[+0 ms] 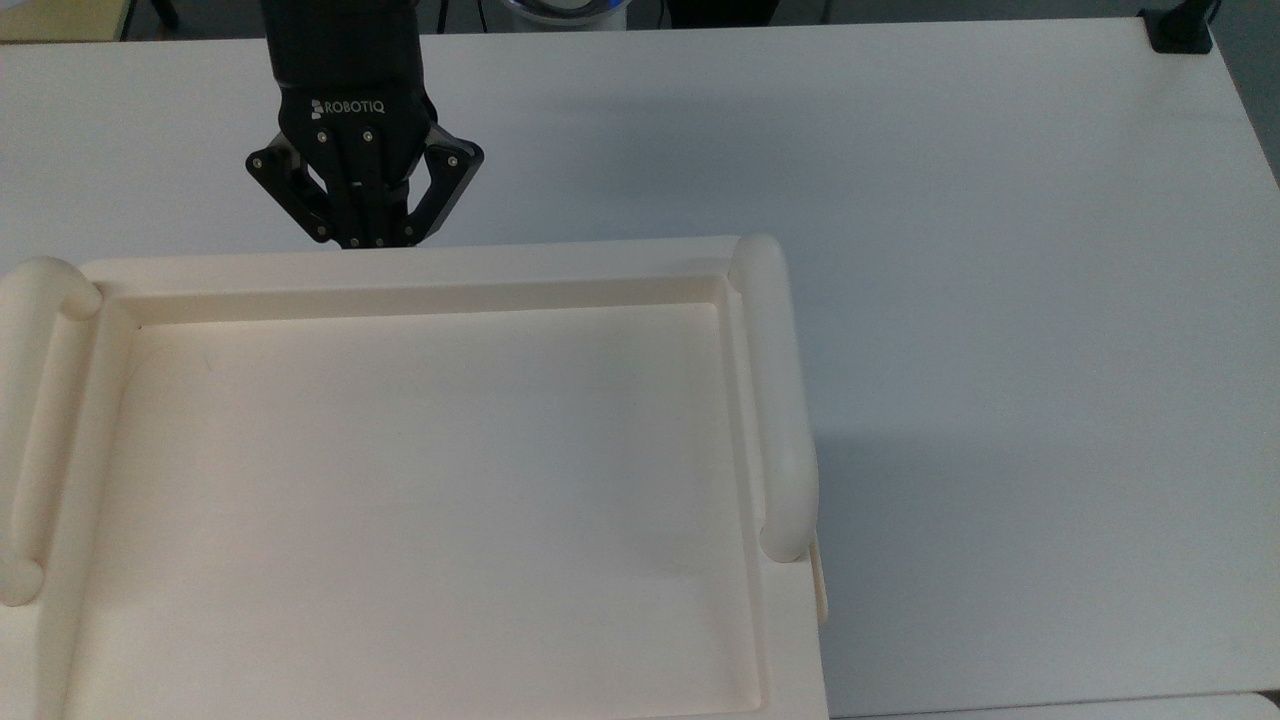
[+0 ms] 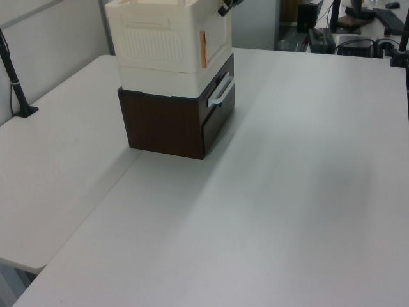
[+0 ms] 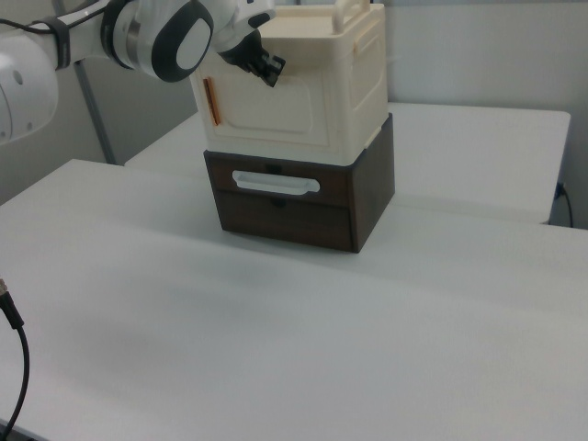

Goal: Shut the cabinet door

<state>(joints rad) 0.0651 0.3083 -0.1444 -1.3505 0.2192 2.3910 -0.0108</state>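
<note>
While the gripper (image 1: 362, 238) is pressing against the cabinet door (image 3: 271, 115), its fingers appearing drawn together and holding nothing, the door is lying flush in the front of the cabinet (image 2: 156, 45), which is sitting on a dark drawer unit (image 3: 303, 197); the push seems complete.

Black end effector (image 1: 364, 238) marked ROBOTIQ, silver screws on its linkages, white arm (image 3: 28, 73) with black joint.

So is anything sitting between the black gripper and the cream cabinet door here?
Nothing visible does. The black two-finger gripper sits right at the upper part of the flat cream cabinet door, which lies flush with the cream plastic cabinet.
</note>
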